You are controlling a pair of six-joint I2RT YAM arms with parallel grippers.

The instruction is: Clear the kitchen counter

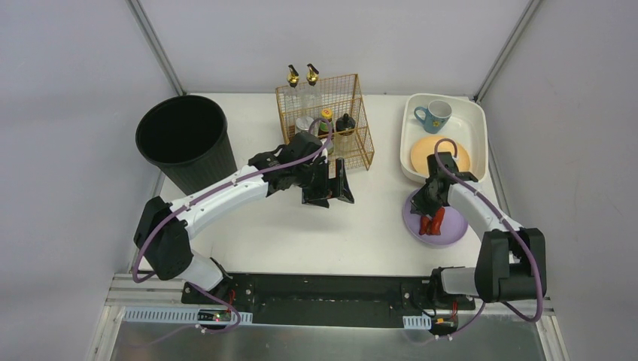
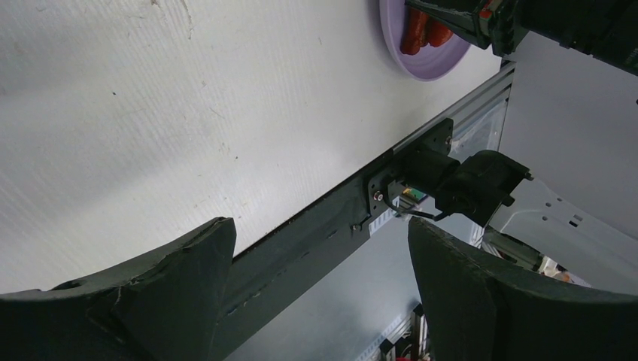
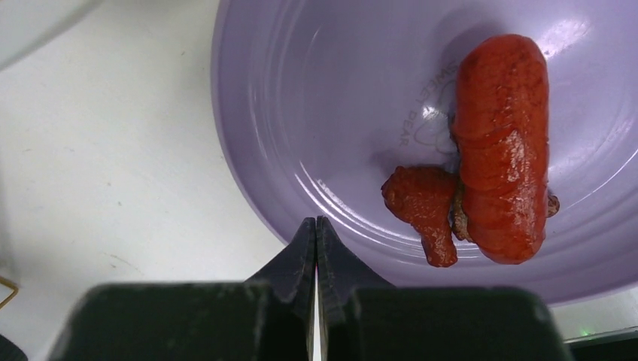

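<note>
Work remains: the plate (image 1: 454, 235) of red food (image 1: 432, 222) sits on the counter (image 1: 316, 233) near its right edge. The tub (image 1: 477, 120) in the far right corner holds a mug (image 1: 434, 115). The right gripper (image 3: 315, 226) is closed tight at the plate's rim. The left gripper (image 2: 320, 229) hangs wide and empty.

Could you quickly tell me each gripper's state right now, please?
Left gripper: open, empty.
Right gripper: closed, tips at the purple plate's rim.
</note>
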